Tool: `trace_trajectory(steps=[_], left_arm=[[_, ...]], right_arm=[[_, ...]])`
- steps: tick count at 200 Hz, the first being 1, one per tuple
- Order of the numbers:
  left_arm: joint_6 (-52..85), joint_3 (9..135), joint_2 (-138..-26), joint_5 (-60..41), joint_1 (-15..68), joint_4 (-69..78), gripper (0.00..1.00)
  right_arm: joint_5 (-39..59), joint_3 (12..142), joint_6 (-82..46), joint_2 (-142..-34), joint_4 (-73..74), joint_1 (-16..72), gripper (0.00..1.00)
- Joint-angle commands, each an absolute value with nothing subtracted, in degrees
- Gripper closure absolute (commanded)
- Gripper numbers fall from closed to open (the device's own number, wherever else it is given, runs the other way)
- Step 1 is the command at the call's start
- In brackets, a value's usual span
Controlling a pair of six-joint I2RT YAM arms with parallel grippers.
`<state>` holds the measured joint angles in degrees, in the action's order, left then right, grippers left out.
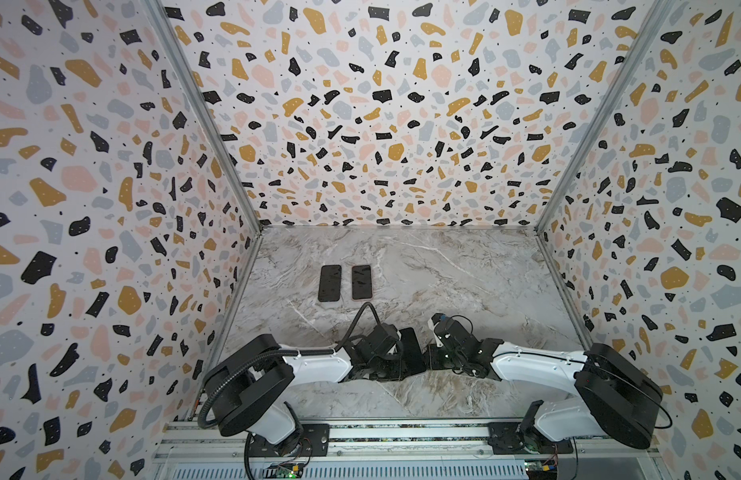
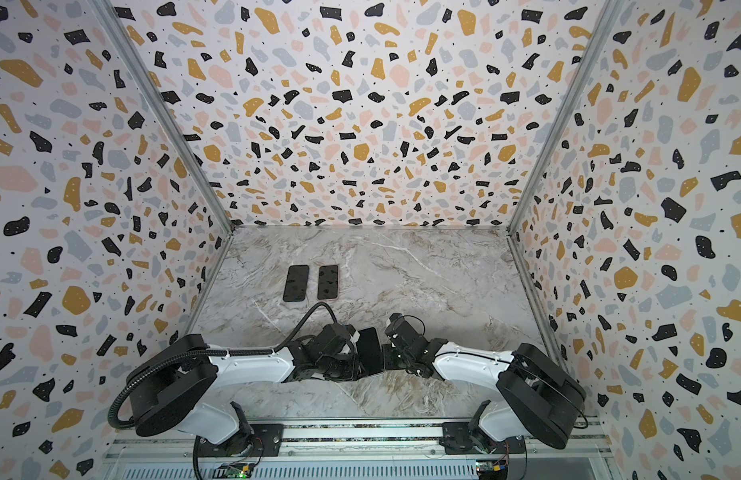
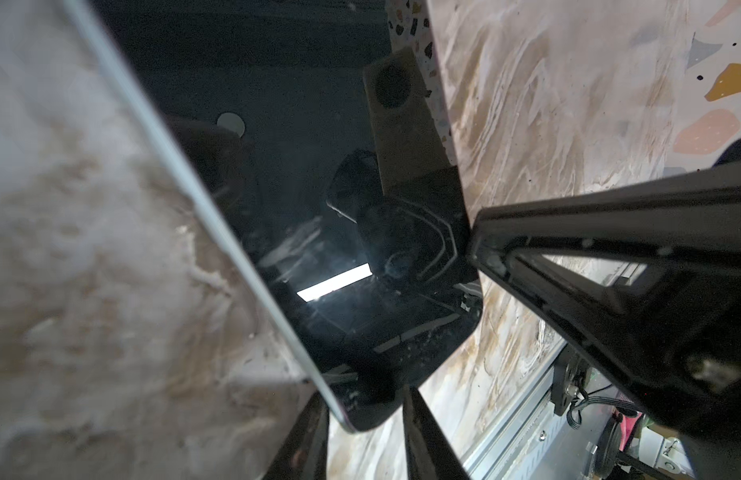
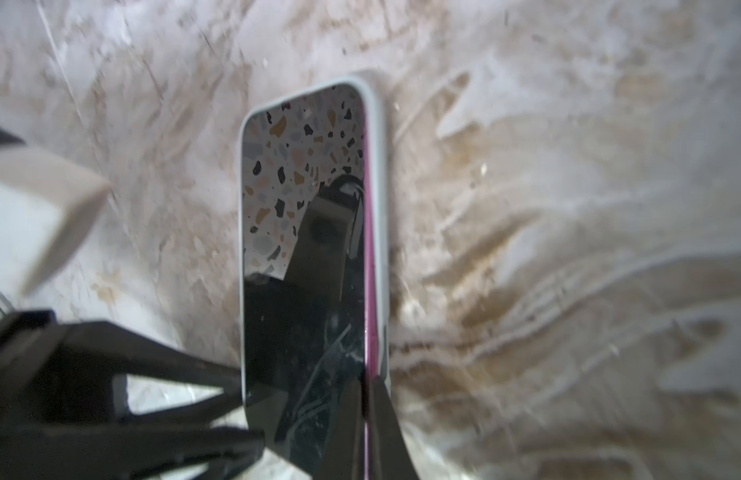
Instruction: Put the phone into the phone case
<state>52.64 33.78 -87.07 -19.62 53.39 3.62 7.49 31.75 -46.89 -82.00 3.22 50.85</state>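
Lower centre in both top views, left gripper [image 3: 362,401] clamps the phone case [image 4: 378,166]; right gripper [image 4: 366,388], closed, touches the pink-edged phone [image 4: 302,291].

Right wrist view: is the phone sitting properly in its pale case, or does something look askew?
It looks askew. The phone is not flush in the pale case: along one long side a pink strip of its edge shows beside the rim, none on the opposite side. The right gripper, jaws shut, is there.
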Motion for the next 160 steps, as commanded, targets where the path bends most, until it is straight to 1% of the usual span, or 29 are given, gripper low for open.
trace_trajectory(steps=[1, 21, 35, 62, 78, 89, 120, 138, 160], left_arm=[[52.3, 33.6, -90.5, -22.1, 54.9, 10.5, 0.67], [52.3, 33.4, -90.5, -22.0, 55.0, 10.5, 0.67], [52.2, 33.2, -90.1, -21.7, 55.0, 10.1, 0.67], [52.1, 32.6, -87.8, -19.7, 54.9, 7.4, 0.67], [52.2, 32.2, -86.5, -18.6, 54.7, 5.2, 0.67], [52.1, 31.8, -85.5, -17.9, 54.4, 3.9, 0.66], [51.7, 30.6, -83.4, -15.2, 52.5, 2.1, 0.63], [51.1, 31.1, -84.1, -14.6, 50.6, 1.5, 0.63], [47.2, 33.0, -85.2, -12.7, 48.7, -0.4, 0.62]], right_arm=[[22.3, 28.5, -47.9, -89.3, 5.4, 54.8, 0.93], [22.0, 28.9, -47.8, -89.1, 4.7, 54.7, 0.93], [20.2, 30.3, -46.8, -87.8, 1.5, 54.3, 0.93], [13.2, 33.3, -43.6, -80.2, -7.9, 51.9, 0.92], [10.5, 34.4, -41.8, -75.5, -10.5, 51.1, 0.89], [9.4, 35.4, -39.7, -74.1, -12.0, 50.8, 0.87], [9.3, 36.9, -34.9, -74.7, -13.1, 50.0, 0.82], [9.7, 37.6, -33.6, -75.6, -13.2, 49.8, 0.8], [9.8, 37.9, -32.5, -75.9, -13.1, 49.4, 0.76]])
